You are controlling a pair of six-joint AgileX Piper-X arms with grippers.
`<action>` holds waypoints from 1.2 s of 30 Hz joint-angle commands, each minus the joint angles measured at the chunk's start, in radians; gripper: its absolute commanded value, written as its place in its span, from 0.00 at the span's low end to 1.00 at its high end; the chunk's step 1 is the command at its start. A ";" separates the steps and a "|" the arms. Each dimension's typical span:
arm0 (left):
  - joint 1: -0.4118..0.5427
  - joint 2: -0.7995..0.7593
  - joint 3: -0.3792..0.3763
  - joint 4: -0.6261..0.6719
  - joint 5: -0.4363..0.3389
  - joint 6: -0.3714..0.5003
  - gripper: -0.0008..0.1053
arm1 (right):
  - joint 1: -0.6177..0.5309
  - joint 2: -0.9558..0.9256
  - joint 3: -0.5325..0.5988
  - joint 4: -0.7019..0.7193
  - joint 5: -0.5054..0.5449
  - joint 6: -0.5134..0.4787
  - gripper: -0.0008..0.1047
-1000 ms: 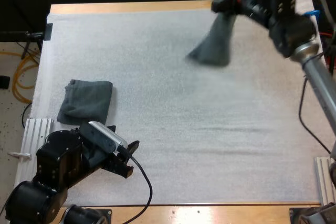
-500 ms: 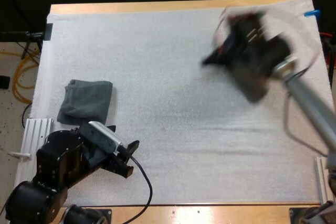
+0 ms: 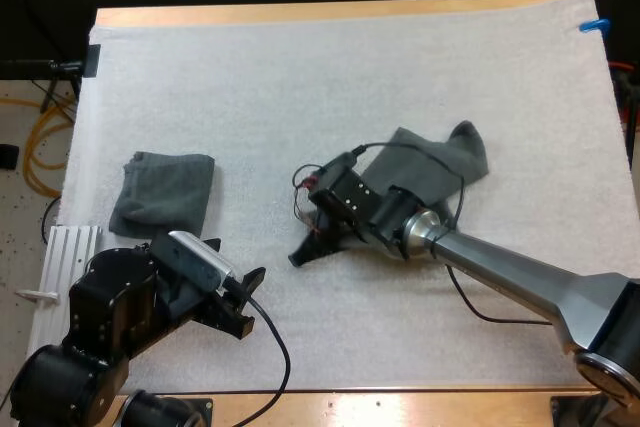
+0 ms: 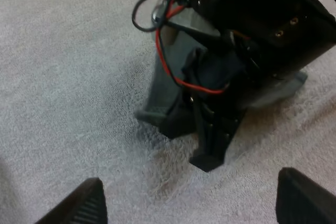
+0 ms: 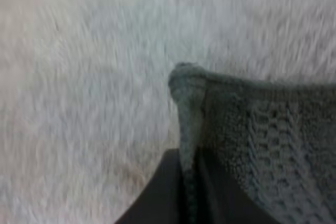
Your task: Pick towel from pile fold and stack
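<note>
The white mat (image 3: 300, 77) covers the surface, and the right arm reaches low to its centre. The dark grey-green towel (image 3: 440, 162) lies slack on the mat beside the wrist. The right gripper (image 3: 305, 252) has its fingers pinched on the towel's hem. A folded towel (image 3: 165, 192) lies near the mat's left edge. Close by sits the left gripper (image 3: 240, 307), fingers (image 4: 84, 205) wide, holding nothing. The cloth looks light, limp and quick to bunch, so corners seem the best hold.
</note>
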 commanded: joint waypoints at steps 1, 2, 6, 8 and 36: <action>-0.004 -0.003 -0.008 -0.013 -0.002 -0.003 0.62 | -0.006 -0.004 -0.015 -0.032 -0.003 0.003 0.01; -0.004 -0.003 -0.008 -0.013 -0.002 -0.003 0.62 | -0.010 -0.004 -0.028 -0.018 -0.003 0.005 0.01; -0.004 -0.003 -0.008 -0.013 -0.002 0.005 0.62 | -0.012 -0.004 -0.080 0.058 -0.003 0.012 0.11; -0.004 -0.003 -0.008 -0.013 -0.002 0.008 0.62 | -0.012 -0.004 -0.118 0.099 -0.005 0.012 0.30; -0.004 -0.003 -0.008 -0.013 -0.045 0.016 0.62 | -0.065 -0.205 -0.298 0.651 0.140 -0.122 0.60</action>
